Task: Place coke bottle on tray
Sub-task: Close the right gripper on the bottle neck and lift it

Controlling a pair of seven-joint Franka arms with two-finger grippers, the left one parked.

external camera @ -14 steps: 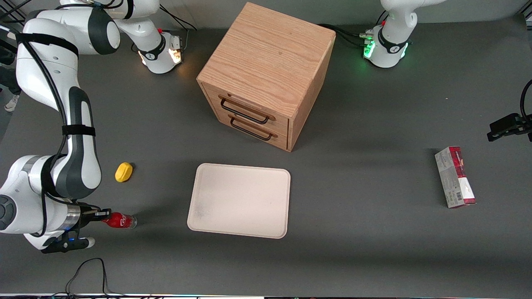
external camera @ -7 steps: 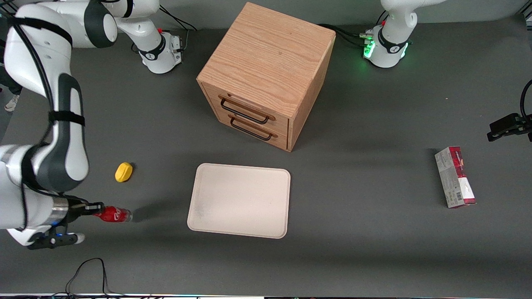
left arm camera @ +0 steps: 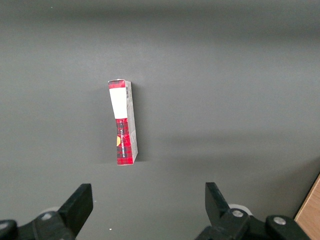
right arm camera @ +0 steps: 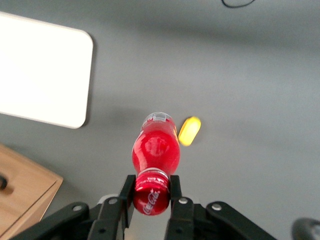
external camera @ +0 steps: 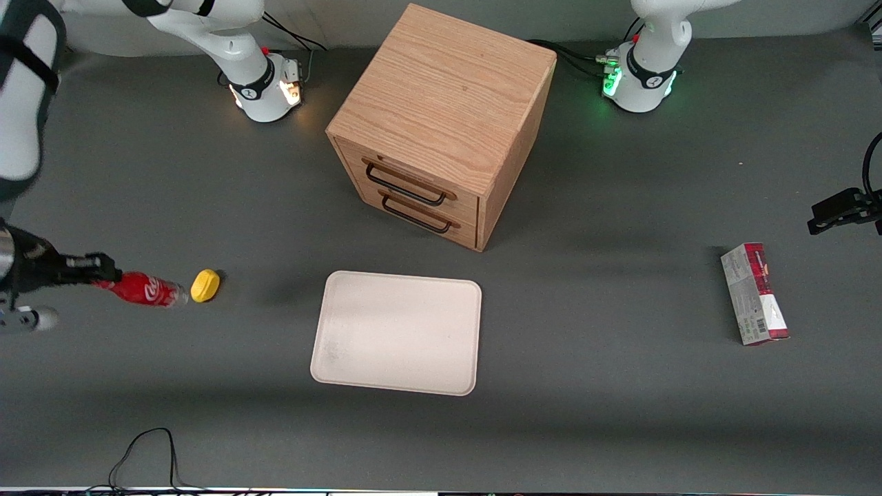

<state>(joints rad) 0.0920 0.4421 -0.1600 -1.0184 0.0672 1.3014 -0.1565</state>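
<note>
Gripper (right arm camera: 151,192) is clamped on the bottle (right arm camera: 155,150) at the cap end, one finger on each side of the cap. In the front view the gripper (external camera: 96,269) sits at the working arm's end of the table, with the bottle (external camera: 146,289) sticking out toward the tray (external camera: 396,332). The bottle looks lifted off the table, judging by the wrist view, where the table lies well below it.

Progress: grasp and lift done; carry to the tray and release still to do. Bottle is not over the tray yet, well apart from it.

Lemon (external camera: 205,285) is just beside the bottle's base end in the front view, between bottle and tray; from the wrist view the lemon (right arm camera: 189,131) appears lower, on the table, so probably no contact. Table between lemon and tray is open. Cabinet (external camera: 441,124) stands farther from the front camera than the tray, near the tray's rim. Carton (external camera: 754,293) lies toward the parked arm's end, out of the way.
</note>
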